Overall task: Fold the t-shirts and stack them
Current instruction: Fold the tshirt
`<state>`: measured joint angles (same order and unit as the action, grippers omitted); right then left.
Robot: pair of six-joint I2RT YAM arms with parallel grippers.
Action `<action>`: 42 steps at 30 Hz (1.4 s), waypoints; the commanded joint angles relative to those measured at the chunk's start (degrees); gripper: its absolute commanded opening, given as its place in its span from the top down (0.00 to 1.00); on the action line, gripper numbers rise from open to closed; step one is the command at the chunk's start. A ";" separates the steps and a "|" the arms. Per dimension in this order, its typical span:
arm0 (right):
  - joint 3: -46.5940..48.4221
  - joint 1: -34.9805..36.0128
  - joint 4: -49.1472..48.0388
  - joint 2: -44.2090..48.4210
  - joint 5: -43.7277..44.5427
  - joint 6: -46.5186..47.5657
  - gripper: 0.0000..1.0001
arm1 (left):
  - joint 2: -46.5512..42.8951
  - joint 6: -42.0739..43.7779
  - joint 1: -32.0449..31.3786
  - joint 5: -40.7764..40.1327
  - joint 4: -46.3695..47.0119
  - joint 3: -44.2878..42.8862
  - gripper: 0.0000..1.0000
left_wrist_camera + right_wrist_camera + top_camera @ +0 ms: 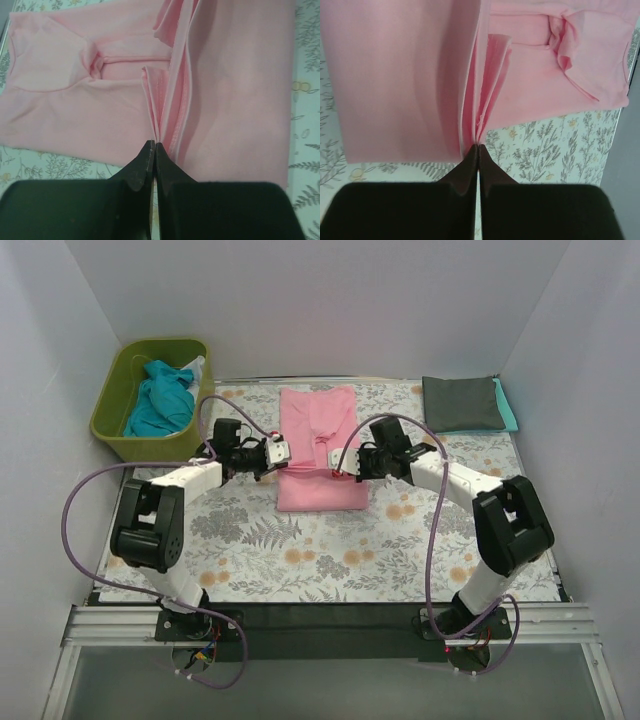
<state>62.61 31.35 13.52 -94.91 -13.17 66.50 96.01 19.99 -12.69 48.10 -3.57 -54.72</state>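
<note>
A pink t-shirt (318, 430) mid-fold at desk (330, 550) centre.
It lies as a narrow strip, collar toward 12 o'clock, a pleat raised across its middle. At 2 o'clock a folded dark grey t-shirt (460, 403) rests on a teal t-shirt (510, 408); a crumpled teal t-shirt (160, 405) lies at 10 o'clock.

Your left arm (150, 525): base at near edge, elbow folded up, forearm reaching inward toward table centre. Your left gripper (283, 458): jaws pressed together, fold of pink t-shirt (318, 420) pinched between tips. Your right arm (510, 525): mirrored pose, forearm angled inward. Your right gripper (337, 464): jaws likewise clamped on same shirt's folded edge. Grippers face each other, near, not touching.
</note>
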 commanded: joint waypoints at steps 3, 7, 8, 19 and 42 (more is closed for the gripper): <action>9.98 -2.70 -2.09 -6.15 -3.00 4.69 0.99 | 6.29 2.95 1.61 3.06 2.43 -8.20 1.00; 15.34 -3.84 -2.09 -12.03 -3.88 6.01 0.99 | 11.12 4.01 2.32 3.32 3.04 -12.42 1.00; 16.65 -4.19 -2.09 -13.01 -4.06 6.10 0.99 | 11.92 4.09 2.49 3.41 3.22 -13.21 1.00; 25.89 -5.51 -3.41 -24.00 -1.08 4.27 0.82 | 20.89 2.61 3.55 1.31 6.46 -20.43 0.90; 29.33 -6.57 14.51 -15.73 -15.10 -32.83 0.75 | 2.61 -46.24 5.22 0.42 5.24 -8.13 0.62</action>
<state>90.00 24.75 20.93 -109.38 -18.96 42.76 100.95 -16.40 -6.87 46.59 4.45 -65.71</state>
